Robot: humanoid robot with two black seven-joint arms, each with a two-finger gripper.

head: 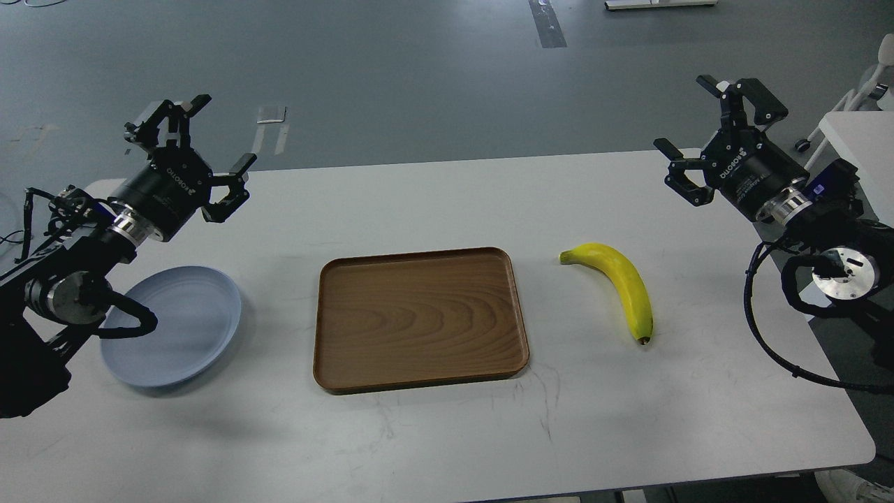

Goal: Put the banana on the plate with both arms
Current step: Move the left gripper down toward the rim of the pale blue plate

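A bright-yellow banana [618, 286] lies on the white table right of centre, its greenish stem toward the tray and its dark tip toward me. The pale blue-grey plate [188, 328] rests at the left, partly hidden by my left arm. My left gripper [202, 150] hovers open above the table's far left, beyond the plate, holding nothing. My right gripper [712, 133] hangs open over the far right of the table, up and right of the banana, also with nothing in it.
A brown wooden tray [419, 318] with rounded corners sits in the middle, between plate and banana, with nothing on it. The white table [447, 433] ends close on the right near my right arm. Grey floor lies beyond the far edge.
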